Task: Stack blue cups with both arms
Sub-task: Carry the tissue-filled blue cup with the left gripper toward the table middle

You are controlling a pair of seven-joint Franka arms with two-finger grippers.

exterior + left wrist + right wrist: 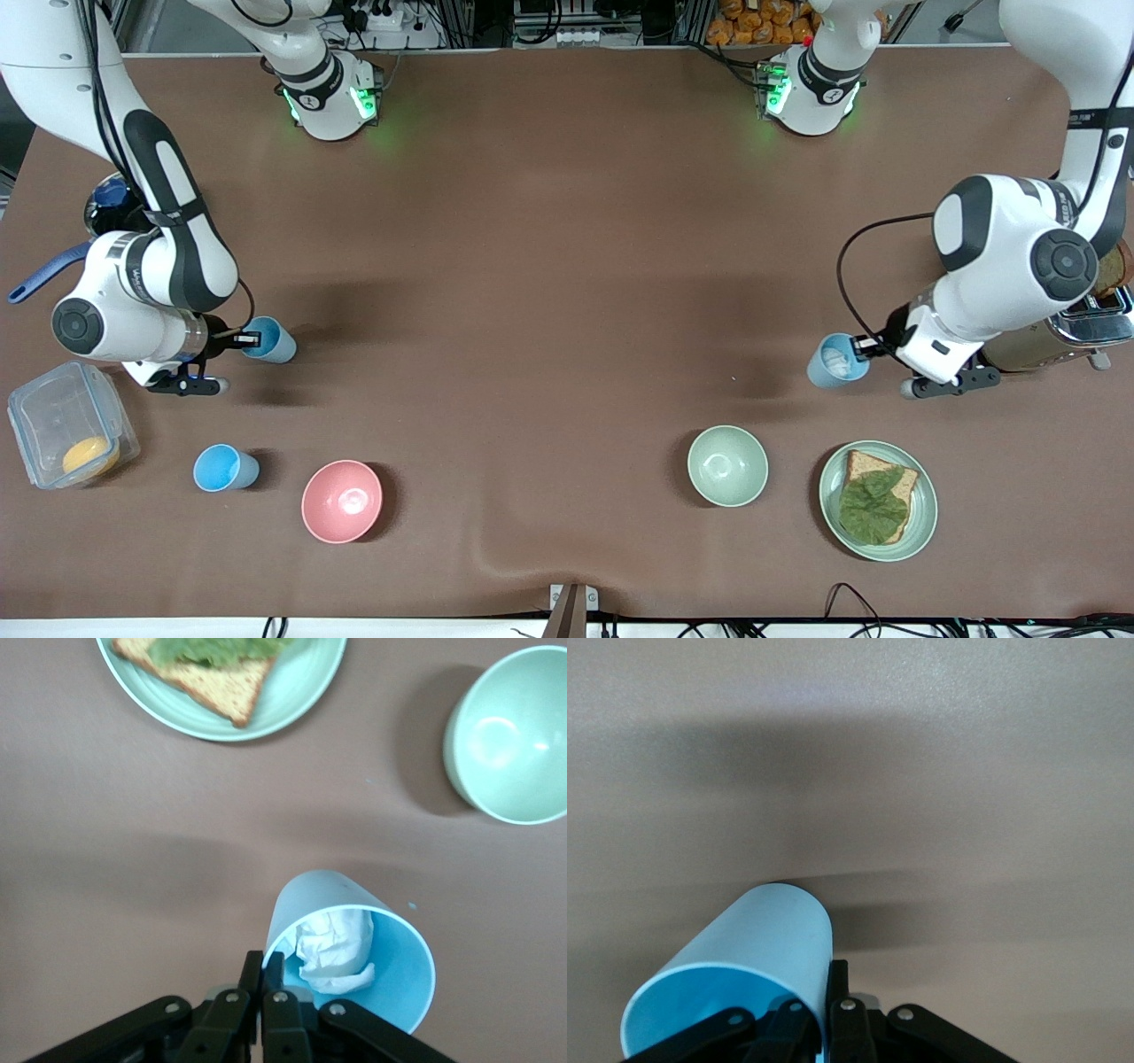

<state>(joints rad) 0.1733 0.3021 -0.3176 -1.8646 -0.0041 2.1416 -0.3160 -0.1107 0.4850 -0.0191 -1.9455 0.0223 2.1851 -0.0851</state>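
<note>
Even, bright overhead light — soft shadows pool on the table (567, 292) beside each arm; green base lamps glow. The right wrist view is sharp.

Count: three blue cups (837, 361) (270, 340) (225, 468), two bowls (342, 501) (727, 465), one plate (921, 514), one lidded container (53, 416), one toaster (1085, 323), two arms (168, 257) (1019, 248).

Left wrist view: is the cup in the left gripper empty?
No: the blue cup pinched at its rim by the left gripper has a crumpled white wad inside.
</note>
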